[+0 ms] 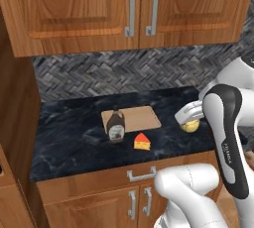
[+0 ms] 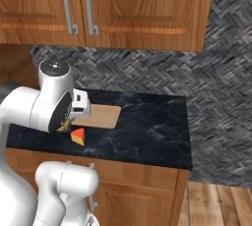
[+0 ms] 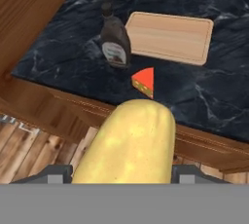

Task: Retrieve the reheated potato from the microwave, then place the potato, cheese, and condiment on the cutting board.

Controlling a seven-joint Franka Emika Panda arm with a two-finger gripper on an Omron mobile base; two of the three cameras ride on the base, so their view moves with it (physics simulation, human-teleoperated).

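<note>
The claw (image 3: 121, 177) grips the potato (image 3: 127, 142), its jaws spread round that lump, above the desk's (image 3: 204, 106) front edge. The board (image 3: 170, 35) lies ahead, beyond the cheese (image 3: 144, 82) (the bottle (image 3: 114, 40) stands beside the board's corner), its long side running across the claw's line of approach.

Upper frame: wood wall cabinets (image 1: 99, 9) with grey bar handles (image 1: 130, 8). Grey herringbone backsplash (image 1: 124, 76) mid-frame. Black marble desk (image 1: 74, 138) over wood base cabinets (image 1: 89, 197). Wood plank floor (image 2: 216, 205) lower right.
</note>
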